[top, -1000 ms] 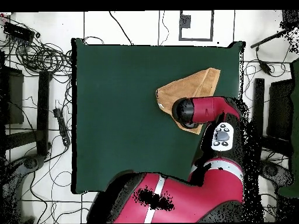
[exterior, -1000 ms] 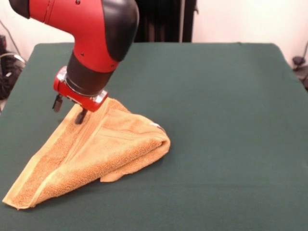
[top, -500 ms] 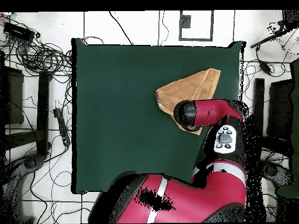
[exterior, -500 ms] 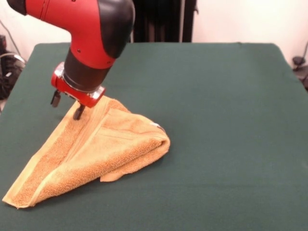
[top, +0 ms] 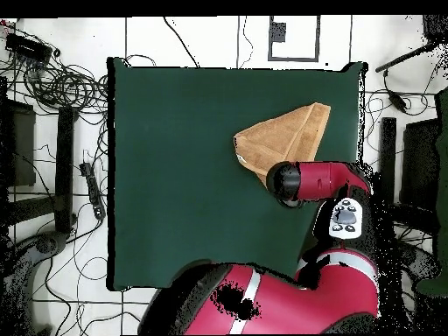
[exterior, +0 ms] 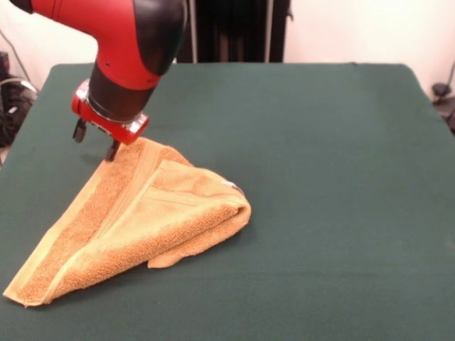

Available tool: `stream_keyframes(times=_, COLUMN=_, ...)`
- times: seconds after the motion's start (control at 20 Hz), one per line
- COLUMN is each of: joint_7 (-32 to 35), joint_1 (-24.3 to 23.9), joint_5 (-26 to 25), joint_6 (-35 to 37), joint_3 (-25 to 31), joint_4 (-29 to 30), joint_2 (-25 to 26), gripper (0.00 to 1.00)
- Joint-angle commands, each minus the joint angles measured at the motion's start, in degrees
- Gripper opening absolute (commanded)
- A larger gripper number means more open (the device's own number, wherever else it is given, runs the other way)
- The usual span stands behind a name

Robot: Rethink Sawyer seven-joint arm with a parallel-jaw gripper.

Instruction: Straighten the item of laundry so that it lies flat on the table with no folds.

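Here the terry towel [exterior: 138, 224], folded into a thick triangle, lies toward one side of the green table [exterior: 320, 177]. The gripper [exterior: 95, 141] hovers empty, fingers apart, above its far corner. Soft and limp; best pinched at a loose corner.

A robotics lab or test room is indicated. A large worktop [top: 175, 175] covered in plain dark green cloth is set on a pale floor marked with dark lines, seen in the overhead view. Tangled black cables [top: 61, 83] are spread at the upper left of that frame, and dark stands [top: 66, 166] are placed along both sides. A red and black robot arm [top: 280, 306] is mounted at the bottom.
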Motion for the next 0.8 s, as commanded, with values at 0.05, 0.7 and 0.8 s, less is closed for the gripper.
stream_keyframes(times=0.05, joint_7=3.8, joint_1=-0.1, joint_5=-0.6, joint_6=-3.4, joint_3=3.0, joint_4=6.6, joint_2=2.4, gripper=1.0)
stream_keyframes(times=0.7, joint_7=-1.4, joint_1=-8.7, joint_5=2.5, joint_6=-11.5, joint_3=17.1, joint_4=12.3, joint_2=-1.8, gripper=1.0)
stream_keyframes(times=0.8, joint_7=-1.6, joint_1=-9.3, joint_5=1.9, joint_6=-12.3, joint_3=17.9, joint_4=12.3, joint_2=-1.8, gripper=1.0)
